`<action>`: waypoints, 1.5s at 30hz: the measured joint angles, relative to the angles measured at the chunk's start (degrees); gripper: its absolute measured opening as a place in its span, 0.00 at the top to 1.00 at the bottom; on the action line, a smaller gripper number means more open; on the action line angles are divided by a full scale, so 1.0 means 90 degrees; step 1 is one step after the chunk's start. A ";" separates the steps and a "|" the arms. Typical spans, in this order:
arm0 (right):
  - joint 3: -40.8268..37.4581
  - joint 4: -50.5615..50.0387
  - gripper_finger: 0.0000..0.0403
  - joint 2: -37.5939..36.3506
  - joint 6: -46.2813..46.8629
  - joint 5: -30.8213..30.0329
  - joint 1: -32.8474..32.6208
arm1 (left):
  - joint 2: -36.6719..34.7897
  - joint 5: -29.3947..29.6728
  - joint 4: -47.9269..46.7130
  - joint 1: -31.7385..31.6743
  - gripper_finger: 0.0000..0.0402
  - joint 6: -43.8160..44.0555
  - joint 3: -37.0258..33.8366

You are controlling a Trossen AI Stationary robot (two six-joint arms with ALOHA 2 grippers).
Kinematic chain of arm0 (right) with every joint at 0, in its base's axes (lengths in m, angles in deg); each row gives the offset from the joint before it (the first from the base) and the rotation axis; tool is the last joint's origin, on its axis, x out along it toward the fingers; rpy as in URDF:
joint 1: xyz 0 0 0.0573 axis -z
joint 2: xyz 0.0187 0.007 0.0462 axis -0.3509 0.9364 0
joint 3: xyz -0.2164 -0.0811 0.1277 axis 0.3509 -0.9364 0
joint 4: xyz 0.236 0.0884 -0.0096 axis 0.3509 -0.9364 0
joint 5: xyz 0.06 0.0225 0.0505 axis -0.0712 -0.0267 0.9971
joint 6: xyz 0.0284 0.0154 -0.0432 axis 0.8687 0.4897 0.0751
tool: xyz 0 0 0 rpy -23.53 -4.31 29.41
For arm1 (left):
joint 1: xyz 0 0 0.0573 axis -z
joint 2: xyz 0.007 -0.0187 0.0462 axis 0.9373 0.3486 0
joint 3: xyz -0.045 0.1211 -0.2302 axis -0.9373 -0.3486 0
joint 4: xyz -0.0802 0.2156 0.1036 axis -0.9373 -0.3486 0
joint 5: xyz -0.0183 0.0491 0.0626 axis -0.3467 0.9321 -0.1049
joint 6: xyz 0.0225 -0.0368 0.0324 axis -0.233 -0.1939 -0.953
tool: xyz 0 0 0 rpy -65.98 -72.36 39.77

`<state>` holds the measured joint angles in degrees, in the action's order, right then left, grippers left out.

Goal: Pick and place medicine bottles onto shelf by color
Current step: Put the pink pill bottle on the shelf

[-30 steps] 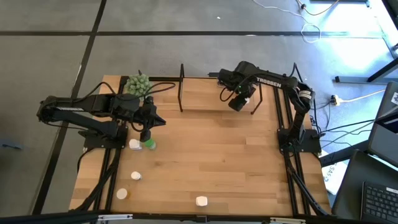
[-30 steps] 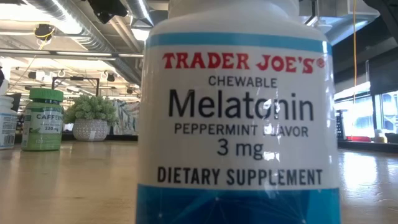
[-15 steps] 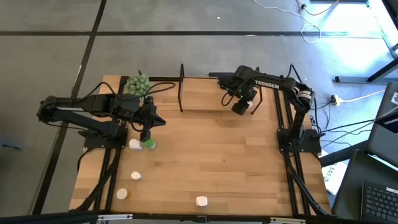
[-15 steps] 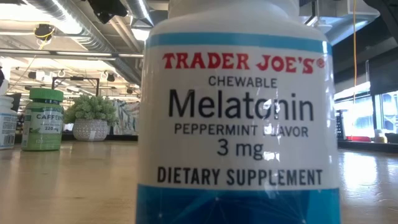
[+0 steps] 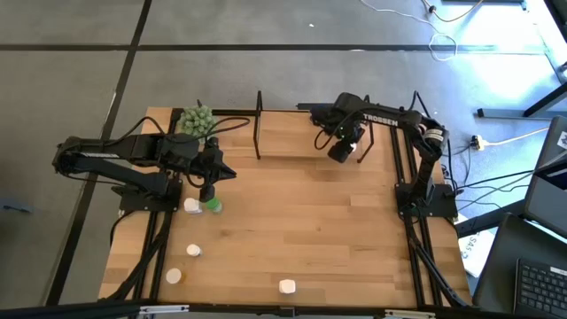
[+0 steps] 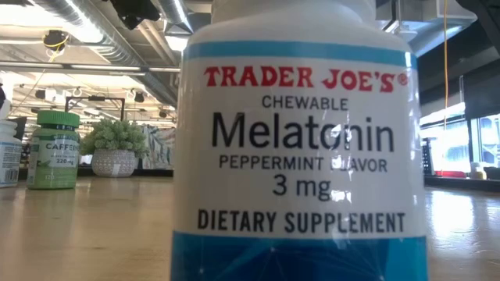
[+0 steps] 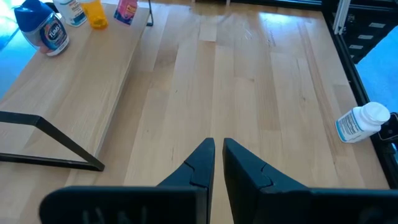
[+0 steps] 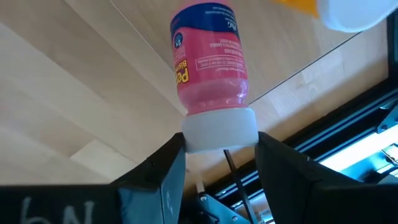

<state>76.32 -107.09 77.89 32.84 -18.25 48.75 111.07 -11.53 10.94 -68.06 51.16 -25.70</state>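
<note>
While the right end effector (image 8: 217, 155) stays clamped on the pink bottle's (image 8: 208, 59) cap, it has edged down over the shelf (image 5: 301, 133), so placing looks near. Left end effector (image 7: 217, 155), fingers together, waits at 9 o'clock on the worktop (image 5: 310, 230).
</note>
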 joint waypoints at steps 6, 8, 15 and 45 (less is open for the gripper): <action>0.0311 -0.0336 0.57 0.0000 0.0002 0.0000 -0.0016 | -0.0001 0.0000 0.0000 0.0000 0.93 0.0000 0.0000; 0.0412 -0.0360 0.57 0.0000 0.0022 -0.0002 -0.0075 | -0.0002 0.0000 -0.0001 0.0000 0.93 0.0000 0.0000; 0.0619 -0.0353 0.56 0.0000 0.0032 0.0122 -0.0379 | 0.0000 0.0073 0.0000 -0.0001 0.93 0.0021 0.0000; -0.0350 -0.0362 0.57 -0.0614 0.1389 0.2549 -0.2413 | 0.0000 0.0070 -0.0005 0.0000 0.93 0.0005 0.0002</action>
<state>73.17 -110.35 72.37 45.34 4.68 27.03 111.07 -10.90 10.90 -68.06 51.21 -25.67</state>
